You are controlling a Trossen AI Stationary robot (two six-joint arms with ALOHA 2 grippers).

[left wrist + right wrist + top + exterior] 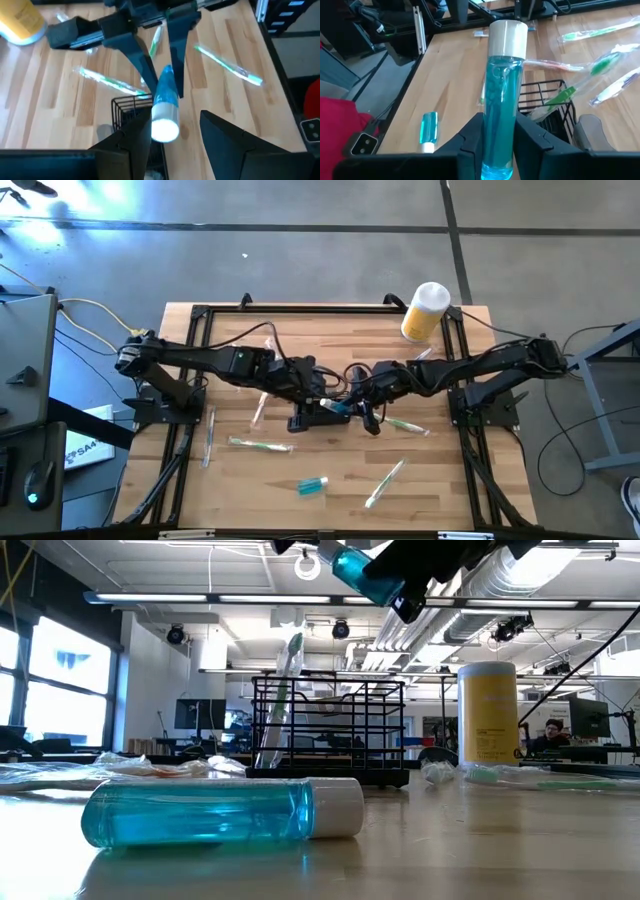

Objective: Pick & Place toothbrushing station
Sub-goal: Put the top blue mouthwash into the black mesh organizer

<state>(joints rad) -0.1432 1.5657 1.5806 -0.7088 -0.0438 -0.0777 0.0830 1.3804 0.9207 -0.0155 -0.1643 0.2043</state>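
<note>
My right gripper (pixel 497 125) is shut on a clear bottle of blue liquid with a white cap (pixel 501 95), held in the air over the middle of the table (pixel 338 408). Below it stands the toothbrushing station (pixel 546 100), a black wire caddy (pixel 330 730) with a green toothbrush (pixel 285 690) leaning inside. My left gripper (pixel 175 140) is open, coming from the table's left. Its fingers stand on either side of the bottle's cap (pixel 165 126). My right gripper pinches the bottle's blue body near its bottom end (pixel 497 150) between its two fingers (pixel 142 60). The fingers come from the table's right, slanting down. The bottle sticks out past the fingertips with its cap end toward my left gripper, lifted clear above the caddy. My left gripper has the cap close beside one finger (pixel 137 137); I cannot tell whether they touch.
A second blue bottle (pixel 312 486) lies on the table near the front edge. Several wrapped toothbrushes (pixel 260 445) (pixel 385 483) (pixel 405 424) lie around the caddy. A yellow cylinder with a white lid (pixel 425 310) stands at the far right.
</note>
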